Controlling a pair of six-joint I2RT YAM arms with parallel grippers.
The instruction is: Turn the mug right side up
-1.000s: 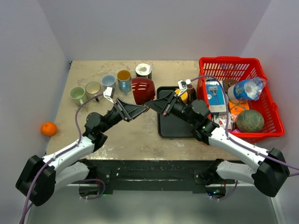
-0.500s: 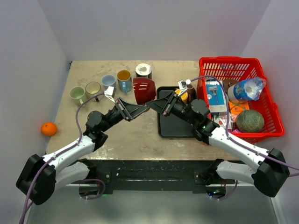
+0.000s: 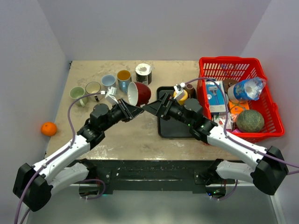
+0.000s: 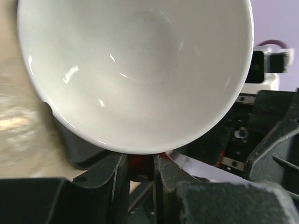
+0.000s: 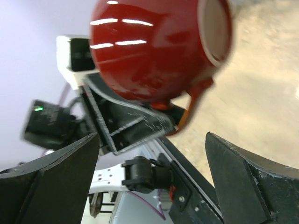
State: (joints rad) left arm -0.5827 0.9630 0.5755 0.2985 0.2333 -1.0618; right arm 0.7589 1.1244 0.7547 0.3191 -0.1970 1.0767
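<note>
Now gripping the red mug [image 3: 138, 93] by its handle with the left fingers [image 3: 134, 108], pinched shut on that thin red loop just below the white bowl, as shown from the left wrist. Holding it tipped on its side, seemingly lifted off the table [image 3: 93, 70], white inside turned up and to the left, near the end of the row of cups [image 3: 100, 86] and just beside the black tray [image 3: 173, 128]. Right fingers [image 3: 153, 100] spread wide and empty, close to the mug's red belly, apparently without contact.

Judging by the gloss: glazed ceramic, stiff, rather heavy for a pinch on one handle, slippery, and likely to chip or crack if dropped. Expect some swinging about the handle under so narrow a grip. Better to clamp across the rim wall or near the handle root with the right fingers before rolling it upright. Avoid squeezing the bare rounded side, probably too slick and too wide. Aim to set it foot first on open table, away from the cups, and to let go only once settled.
</note>
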